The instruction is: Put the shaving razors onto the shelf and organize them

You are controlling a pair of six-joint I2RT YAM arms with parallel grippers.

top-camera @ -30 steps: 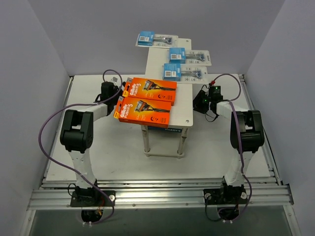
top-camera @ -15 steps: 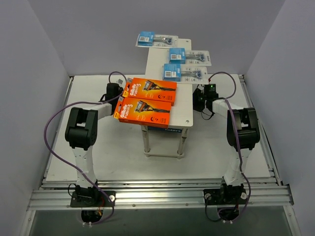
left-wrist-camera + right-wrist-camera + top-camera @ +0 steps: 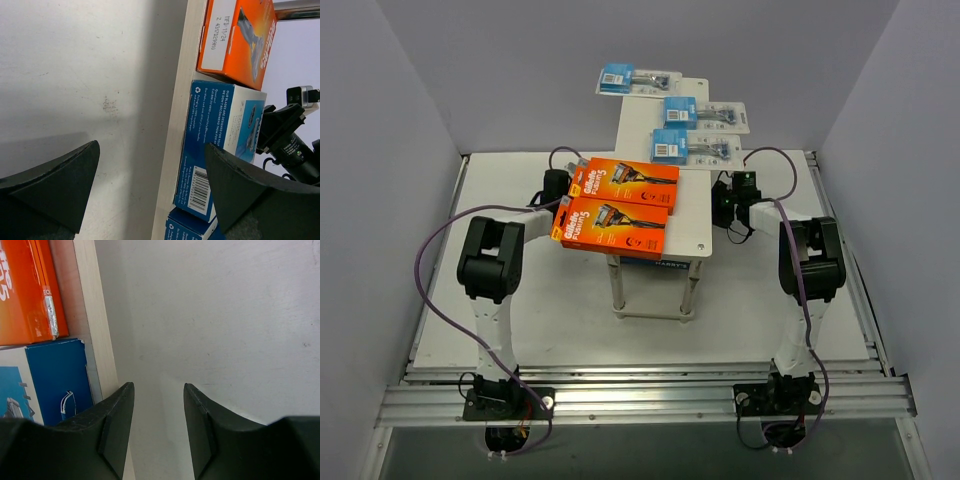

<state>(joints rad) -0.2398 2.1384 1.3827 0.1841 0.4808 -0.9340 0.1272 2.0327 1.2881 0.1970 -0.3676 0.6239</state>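
- The left tool (image 3: pixel 151 165) hangs spread wide and empty beside the shelf's (image 3: pixel 690 215) lower tier, facing a blue box (image 3: pixel 220 145); it should square up on the box before closing.
- The right tool (image 3: pixel 159 390), half spread and empty above the desk (image 3: pixel 225 315), should give it room.

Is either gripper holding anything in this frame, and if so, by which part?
Nothing is held. The left gripper stands wide open with nothing between its fingers, and the right gripper shows only bare table in its gap.
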